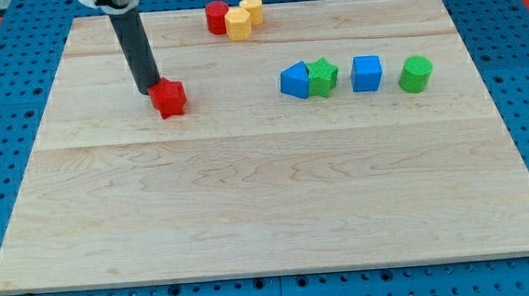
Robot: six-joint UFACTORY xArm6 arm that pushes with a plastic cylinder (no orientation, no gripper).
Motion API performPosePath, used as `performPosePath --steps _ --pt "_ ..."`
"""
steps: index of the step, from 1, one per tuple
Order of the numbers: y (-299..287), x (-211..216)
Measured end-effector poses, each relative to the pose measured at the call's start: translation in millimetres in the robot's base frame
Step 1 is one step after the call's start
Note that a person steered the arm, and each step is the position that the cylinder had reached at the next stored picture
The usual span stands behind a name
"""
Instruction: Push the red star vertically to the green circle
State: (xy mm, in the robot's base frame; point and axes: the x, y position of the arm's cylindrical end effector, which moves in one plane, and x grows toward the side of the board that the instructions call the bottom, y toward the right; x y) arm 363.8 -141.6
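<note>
The red star (170, 99) lies on the wooden board (268, 194) in the upper left part. My tip (147, 89) touches the star's upper left side; the dark rod rises from it to the view's top. The green circle (415, 74) stands far to the view's right, at about the same height as the star.
A blue triangle-like block (293, 81), a green star (322, 77) and a blue cube (366, 73) stand in a row left of the green circle. A red block (216, 17) and two yellow blocks (238, 24) (252, 7) cluster at the top edge.
</note>
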Motion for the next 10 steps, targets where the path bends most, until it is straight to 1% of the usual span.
performPosePath --steps 2,3,5,7,9,10 --pt "31.9 56.2" --pt "70.3 65.8" --pt "140.4 105.2" --pt "220.9 110.1" --pt "289.5 110.1" --pt "313.0 110.1"
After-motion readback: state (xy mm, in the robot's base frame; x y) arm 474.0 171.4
